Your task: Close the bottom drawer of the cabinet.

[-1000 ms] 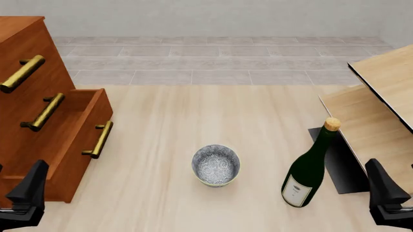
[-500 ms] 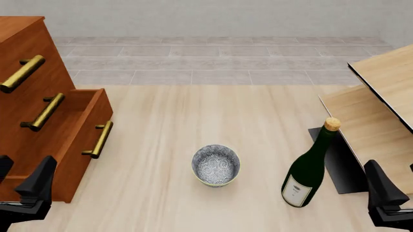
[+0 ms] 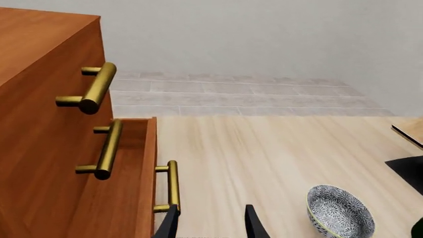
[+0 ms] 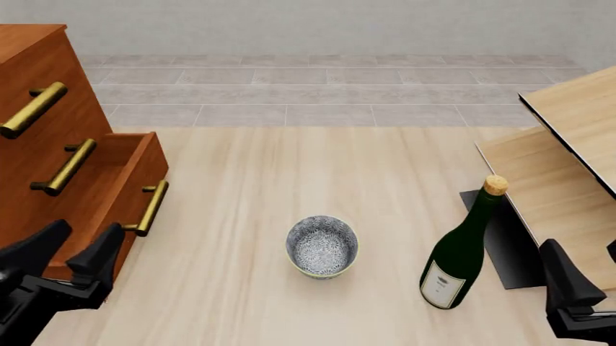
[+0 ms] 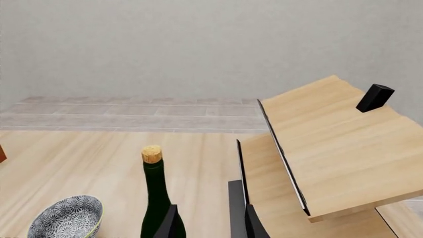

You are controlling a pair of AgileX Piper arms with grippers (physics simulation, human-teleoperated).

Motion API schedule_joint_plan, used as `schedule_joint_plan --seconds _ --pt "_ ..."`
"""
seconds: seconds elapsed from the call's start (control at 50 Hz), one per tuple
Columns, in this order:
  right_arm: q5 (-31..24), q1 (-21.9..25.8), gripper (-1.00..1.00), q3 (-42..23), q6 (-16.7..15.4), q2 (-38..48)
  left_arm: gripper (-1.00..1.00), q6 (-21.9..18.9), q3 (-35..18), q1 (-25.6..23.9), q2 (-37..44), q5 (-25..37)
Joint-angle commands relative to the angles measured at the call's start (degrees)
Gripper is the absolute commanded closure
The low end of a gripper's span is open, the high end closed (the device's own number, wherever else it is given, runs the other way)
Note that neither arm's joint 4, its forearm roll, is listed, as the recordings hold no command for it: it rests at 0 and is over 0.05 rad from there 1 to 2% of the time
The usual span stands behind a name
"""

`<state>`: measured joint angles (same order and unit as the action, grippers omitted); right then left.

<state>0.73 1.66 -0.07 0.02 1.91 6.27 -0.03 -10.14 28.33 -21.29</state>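
Black left gripper (image 4: 79, 247) nearest, fingers apart, empty, angled at brass bar handle (image 4: 147, 207) of reddish-brown wooden bottom drawer (image 4: 101, 198), likely for push. Drawer juts from three-drawer cabinet (image 4: 34, 86), far left. Right gripper (image 5: 208, 224) idle; spread unclear.

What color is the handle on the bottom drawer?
The bottom drawer's handle is shiny brass gold. It shows best in the left wrist view.

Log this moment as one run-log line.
bottom drawer: open | left end effector: open, near its handle, no contact | right end effector: open, idle
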Motion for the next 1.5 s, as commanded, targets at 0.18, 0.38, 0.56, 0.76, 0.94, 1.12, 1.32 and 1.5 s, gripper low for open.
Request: schedule_joint_plan --seconds 0.18,0.38,0.56,0.76,0.94,1.12,1.32,1.5 --pt "0.2 0.4 -1.00 0.0 -0.4 0.4 -1.00 1.4 0.0 -6.0 21.8 -17.9" --pt "-0.2 0.0 -1.00 0.0 -0.2 -0.2 -1.00 1.7 0.0 -7.7 39.1 -32.2" --pt "0.2 -0.1 -1.00 0.0 -0.1 0.1 -1.00 1.1 -0.2 -8.8 46.7 -38.0" --pt "-0.2 -0.1 -1.00 0.0 -0.1 -0.3 -1.00 2.3 -2.2 -8.3 52.8 -40.0" --pt "0.6 -0.2 -1.00 0.0 0.1 0.6 -1.00 4.2 -3.8 -6.9 59.3 -42.3" --pt "0.8 -0.3 -1.00 0.0 0.2 0.9 -1.00 5.3 -6.1 -6.7 63.4 -42.5" --pt "1.4 -0.4 -1.00 0.0 0.4 1.6 -1.00 6.1 -9.0 -5.6 67.0 -41.3" --pt "1.8 -0.3 -1.00 0.1 0.3 2.1 -1.00 6.0 -9.9 -4.4 70.1 -42.3"
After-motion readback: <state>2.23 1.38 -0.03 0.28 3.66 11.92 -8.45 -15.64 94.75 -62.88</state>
